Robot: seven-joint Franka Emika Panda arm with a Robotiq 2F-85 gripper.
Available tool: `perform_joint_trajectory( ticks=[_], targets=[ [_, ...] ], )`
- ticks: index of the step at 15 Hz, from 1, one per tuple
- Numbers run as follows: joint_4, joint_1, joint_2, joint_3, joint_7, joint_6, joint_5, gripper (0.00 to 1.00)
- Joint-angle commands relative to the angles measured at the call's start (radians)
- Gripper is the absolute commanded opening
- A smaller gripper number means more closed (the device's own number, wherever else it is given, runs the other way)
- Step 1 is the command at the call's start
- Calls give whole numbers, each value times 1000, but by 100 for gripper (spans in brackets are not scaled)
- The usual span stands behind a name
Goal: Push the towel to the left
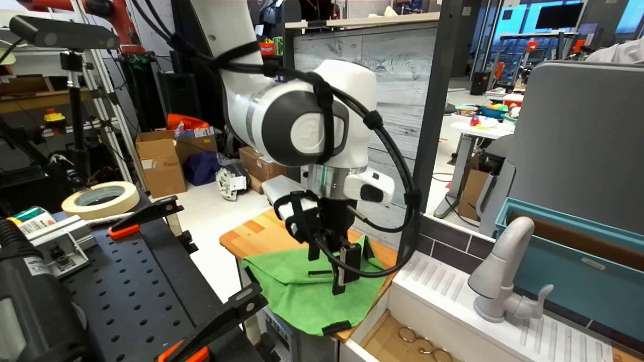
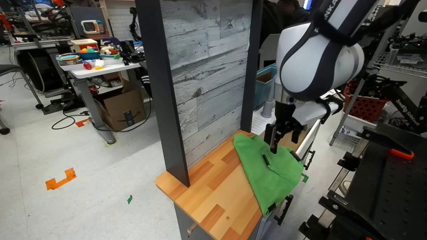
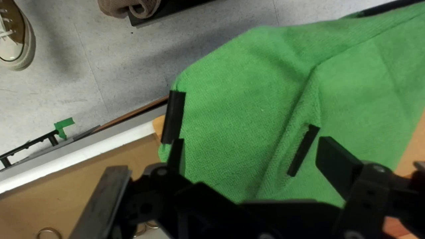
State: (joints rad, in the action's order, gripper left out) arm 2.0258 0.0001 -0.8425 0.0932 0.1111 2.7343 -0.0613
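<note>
The lime-green towel (image 1: 289, 299) lies spread and wrinkled on the orange-brown wooden board (image 1: 256, 235), with a raised fold and several black strips on it. In an exterior view the towel (image 2: 280, 178) covers the board's side nearest the sink, and part of the board (image 2: 230, 186) is bare. One towel edge hangs over the board's edge. My gripper (image 1: 326, 272) is open and empty, pointing down over the towel; it also shows in an exterior view (image 2: 284, 145). In the wrist view the towel (image 3: 239, 113) lies below and between the spread fingers (image 3: 251, 142). I cannot tell whether a fingertip touches it.
A grey wood-look panel (image 2: 210, 73) stands upright along one board side. A white sink (image 1: 427, 281) with a grey faucet (image 1: 495, 284) and metal rings (image 1: 425, 347) adjoins the board. A black perforated table (image 1: 136, 286) with clamps stands opposite.
</note>
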Motion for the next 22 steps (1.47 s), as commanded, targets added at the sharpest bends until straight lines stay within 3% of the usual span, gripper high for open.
perform_joint_trajectory(
  ticks=[1,6,7,14,22],
  targets=[
    [-33,-4,-30,-3,4,6,6,100],
    [-74,-4,-64,-3,4,11,6,100],
    [-56,30,-56,29,40,40,13,100],
    [-71,93,-118,45,93,246,0,100],
    [-128,149,-208,63,117,252,-7,100]
  ],
)
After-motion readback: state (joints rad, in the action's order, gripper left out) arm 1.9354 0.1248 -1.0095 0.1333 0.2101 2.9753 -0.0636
